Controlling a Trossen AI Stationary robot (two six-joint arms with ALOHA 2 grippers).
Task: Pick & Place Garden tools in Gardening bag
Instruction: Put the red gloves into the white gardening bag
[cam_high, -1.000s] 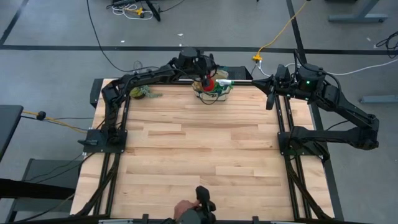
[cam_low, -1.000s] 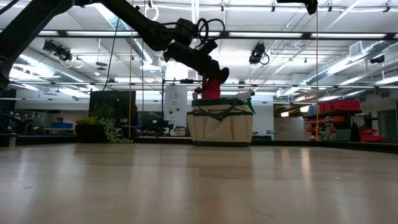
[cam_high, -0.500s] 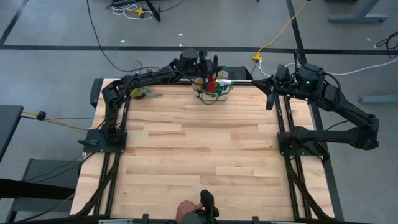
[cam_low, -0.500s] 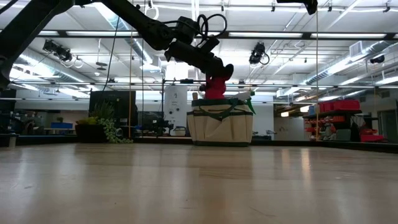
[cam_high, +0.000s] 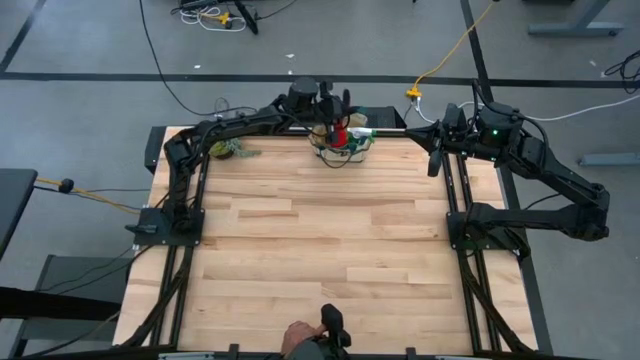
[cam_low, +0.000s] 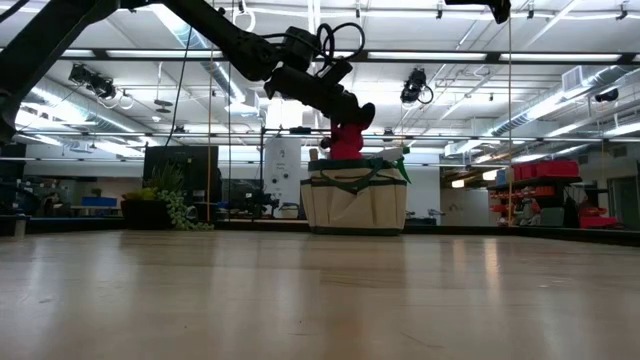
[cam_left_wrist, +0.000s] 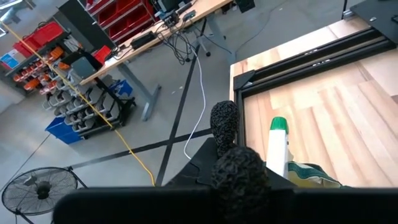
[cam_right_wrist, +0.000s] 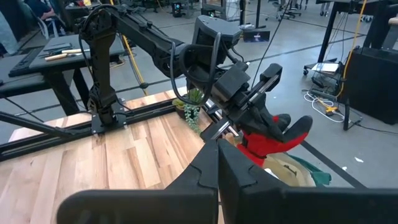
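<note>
Where the table meets its far edge: the bag (cam_high: 343, 148) stands there, about midway along that edge, upright.
Bag: beige cloth with dark green trim (cam_low: 354, 198); a white-and-green item (cam_high: 360, 131) shows at its rim on the right-arm side.
Glove: red and black (cam_low: 346, 141), directly above the bag's open top, partly inside the mouth as far as can be told.
Left gripper: (cam_high: 334, 126) over the bag, fingers closed on the glove (cam_right_wrist: 271, 134).
Right gripper: (cam_high: 436, 160) fingers closed, holding nothing, raised beside the far right corner of the table, well apart from the bag.
Plant: small and leafy (cam_high: 228, 149), at the far edge toward the left side.
Table: bare wood (cam_high: 330, 260) across the middle and near side.
</note>
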